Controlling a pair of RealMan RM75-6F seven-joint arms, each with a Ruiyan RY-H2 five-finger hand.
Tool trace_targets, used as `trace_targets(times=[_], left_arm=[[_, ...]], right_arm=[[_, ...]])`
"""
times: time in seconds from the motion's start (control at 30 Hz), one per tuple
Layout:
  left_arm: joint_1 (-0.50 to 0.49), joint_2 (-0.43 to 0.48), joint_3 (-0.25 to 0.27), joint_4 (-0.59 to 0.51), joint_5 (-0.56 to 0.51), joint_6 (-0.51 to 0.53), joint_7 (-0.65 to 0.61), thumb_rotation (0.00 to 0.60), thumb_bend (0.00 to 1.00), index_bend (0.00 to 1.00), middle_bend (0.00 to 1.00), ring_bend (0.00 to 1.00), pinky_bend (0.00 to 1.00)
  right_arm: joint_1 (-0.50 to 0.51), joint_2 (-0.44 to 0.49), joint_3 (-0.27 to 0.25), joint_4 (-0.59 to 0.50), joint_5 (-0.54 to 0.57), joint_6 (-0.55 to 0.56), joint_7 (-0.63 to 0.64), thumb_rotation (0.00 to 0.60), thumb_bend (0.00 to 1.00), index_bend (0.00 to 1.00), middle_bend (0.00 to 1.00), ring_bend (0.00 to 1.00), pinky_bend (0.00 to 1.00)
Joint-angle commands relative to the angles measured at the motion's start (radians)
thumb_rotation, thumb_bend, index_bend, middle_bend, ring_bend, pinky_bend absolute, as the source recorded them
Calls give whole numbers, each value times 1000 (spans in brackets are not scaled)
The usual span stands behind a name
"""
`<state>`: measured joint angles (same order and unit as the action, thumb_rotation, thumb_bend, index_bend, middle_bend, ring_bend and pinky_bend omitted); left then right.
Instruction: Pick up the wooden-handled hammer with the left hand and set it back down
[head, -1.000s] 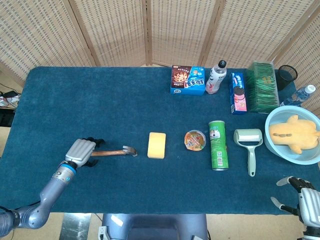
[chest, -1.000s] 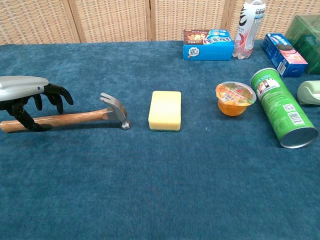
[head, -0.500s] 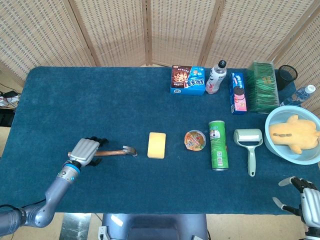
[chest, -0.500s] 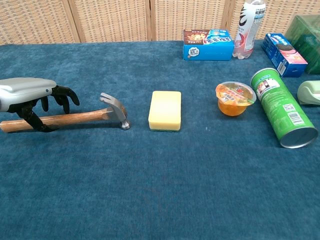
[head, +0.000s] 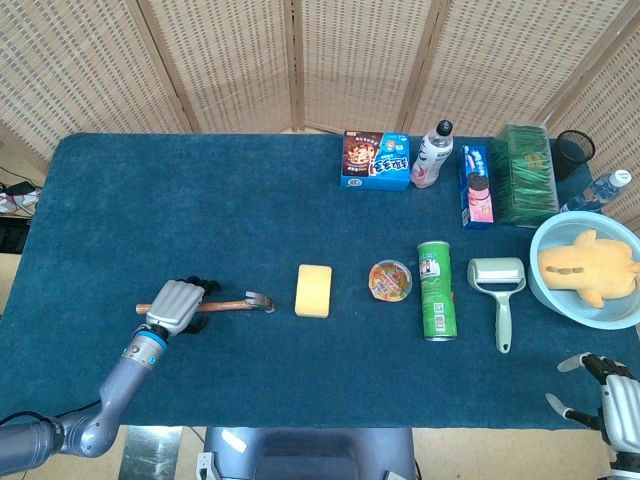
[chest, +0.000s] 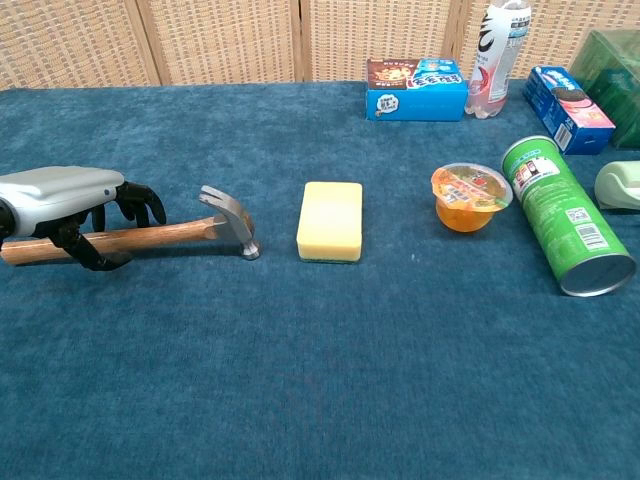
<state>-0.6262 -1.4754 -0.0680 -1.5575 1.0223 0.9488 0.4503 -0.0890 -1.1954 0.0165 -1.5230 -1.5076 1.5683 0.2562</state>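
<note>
Blue cloth covers the worktop (head: 150, 200), wicker screens behind. Left robot hand (chest: 60, 195) arches over the hammer (chest: 150, 235) handle, fingers curled around it; grip unclear. Only the head view shows the right robot hand (head: 600, 385), fingers spread, empty.

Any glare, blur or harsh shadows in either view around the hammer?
Head view: even light, sharp, and the hammer is small. Chest view: crisp, with soft shadow under the left hand and a mild sheen on the hammer head; no blur or glare.
</note>
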Motion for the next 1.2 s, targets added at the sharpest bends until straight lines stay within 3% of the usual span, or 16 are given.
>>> trace_targets(times=[0.03,0.17,0.27,0.37,0.97,1.2], left_arm=[[-7,-11,5,8,17,0,4,600,507,339,364,302,426],[-15,-9,15,-8,58,1,6,600,591,471,461,419,508],[-8,-4,17,-29,111,34,-14,600,608,615,578,553,609],[3,-4,16,-31,150,58,-54,600,612,688,644,643,682],[77,21,11,20,362,215,-329,600,557,710,725,704,759],[89,67,19,26,404,212,-471,600,534,711,741,712,779]], right_arm=[[4,3,0,-5,4,-11,-2,600,157,462,438,392,315],[4,8,-3,-18,7,-21,-11,600,158,463,438,394,321],[-2,11,-4,-30,7,-12,-19,600,158,463,439,396,325],[-6,13,-4,-33,8,-7,-19,600,157,463,439,396,327],[-16,3,-7,-18,10,-9,4,600,158,463,439,396,327],[-10,-1,-5,-16,13,-21,0,600,157,463,439,396,327]])
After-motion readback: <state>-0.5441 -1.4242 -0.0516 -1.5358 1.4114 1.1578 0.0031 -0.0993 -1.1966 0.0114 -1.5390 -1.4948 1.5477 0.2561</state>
